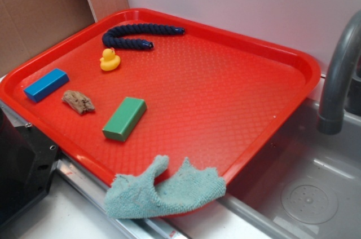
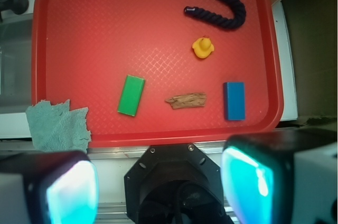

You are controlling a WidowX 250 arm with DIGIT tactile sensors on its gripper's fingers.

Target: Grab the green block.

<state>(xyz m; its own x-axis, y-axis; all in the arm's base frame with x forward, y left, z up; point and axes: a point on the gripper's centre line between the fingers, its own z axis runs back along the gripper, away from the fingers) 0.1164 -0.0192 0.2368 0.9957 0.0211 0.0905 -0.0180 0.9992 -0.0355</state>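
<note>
The green block (image 1: pixel 124 118) (image 2: pixel 131 95) lies flat on the red tray (image 1: pixel 225 87) (image 2: pixel 84 34), toward its near left part. In the wrist view my gripper (image 2: pixel 158 187) hangs high above the tray's near edge, well short of the block. Its two fingers (image 2: pixel 71 192) stand wide apart with nothing between them, so it is open. The exterior view does not show the gripper's fingers.
On the tray also lie a blue block (image 1: pixel 46 84) (image 2: pixel 234 100), a brown wood chip (image 1: pixel 78 102) (image 2: pixel 186 100), a yellow duck (image 1: pixel 110 60) (image 2: pixel 203 47) and a dark rope (image 1: pixel 138 35) (image 2: pixel 216 7). A teal cloth (image 1: pixel 161 191) (image 2: pixel 57 126) drapes over the front rim. A grey faucet (image 1: pixel 338 75) and sink (image 1: pixel 304 194) stand right.
</note>
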